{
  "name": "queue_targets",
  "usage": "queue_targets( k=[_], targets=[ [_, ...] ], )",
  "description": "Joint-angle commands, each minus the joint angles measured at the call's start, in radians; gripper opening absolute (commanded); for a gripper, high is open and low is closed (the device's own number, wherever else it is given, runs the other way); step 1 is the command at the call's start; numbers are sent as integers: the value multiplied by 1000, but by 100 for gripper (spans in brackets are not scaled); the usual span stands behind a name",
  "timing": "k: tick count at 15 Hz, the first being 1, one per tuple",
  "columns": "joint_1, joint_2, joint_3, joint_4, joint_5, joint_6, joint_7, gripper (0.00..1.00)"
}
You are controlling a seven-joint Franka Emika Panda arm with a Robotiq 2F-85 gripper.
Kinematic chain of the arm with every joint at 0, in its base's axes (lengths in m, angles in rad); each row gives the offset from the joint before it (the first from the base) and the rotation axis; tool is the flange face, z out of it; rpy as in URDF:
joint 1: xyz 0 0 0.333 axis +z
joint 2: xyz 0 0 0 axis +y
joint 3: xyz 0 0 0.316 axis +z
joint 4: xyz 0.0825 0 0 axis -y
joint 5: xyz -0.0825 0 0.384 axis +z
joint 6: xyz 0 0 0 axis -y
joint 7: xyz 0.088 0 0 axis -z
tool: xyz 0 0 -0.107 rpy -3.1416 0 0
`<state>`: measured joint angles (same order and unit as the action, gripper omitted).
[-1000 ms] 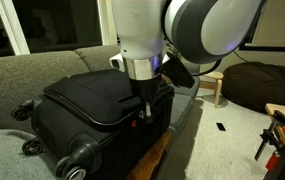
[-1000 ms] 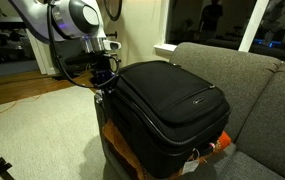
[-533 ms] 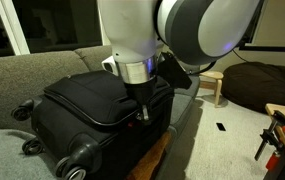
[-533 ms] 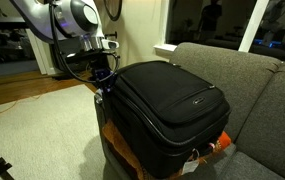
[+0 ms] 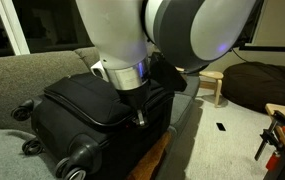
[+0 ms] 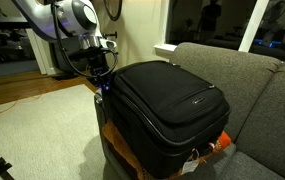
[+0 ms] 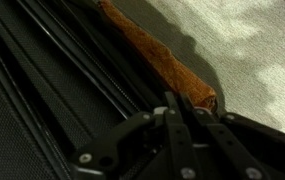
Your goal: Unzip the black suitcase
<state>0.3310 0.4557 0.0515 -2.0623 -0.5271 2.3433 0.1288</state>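
The gripper has its jaws drawn nearly together, the tips pressed against the dark zip tracks at the edge of the black suitcase; whether a zip pull is pinched between them cannot be told. Just beyond the tips an orange-brown cloth runs along the case's side, with pale grey floor past it.

In both exterior views the gripper comes down from above onto the rim of the black suitcase; the case lies flat, stretching away from the gripper across the grey couch, with its grey-hubbed wheels at the end nearer the gripper. Well apart from the gripper, on the floor, stand a small wooden stool and a dark brown beanbag.
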Motion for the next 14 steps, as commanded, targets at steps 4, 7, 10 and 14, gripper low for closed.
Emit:
queue_targets(
  k=[4,7,10,14],
  targets=[
    [59,79,52,94,-1,-5,41,6],
    [76,92,58,116,0,-14,49,6],
    [93,108,63,140,0,-25,54,6],
    [102,123,64,163,1,-54,61,6]
  ],
)
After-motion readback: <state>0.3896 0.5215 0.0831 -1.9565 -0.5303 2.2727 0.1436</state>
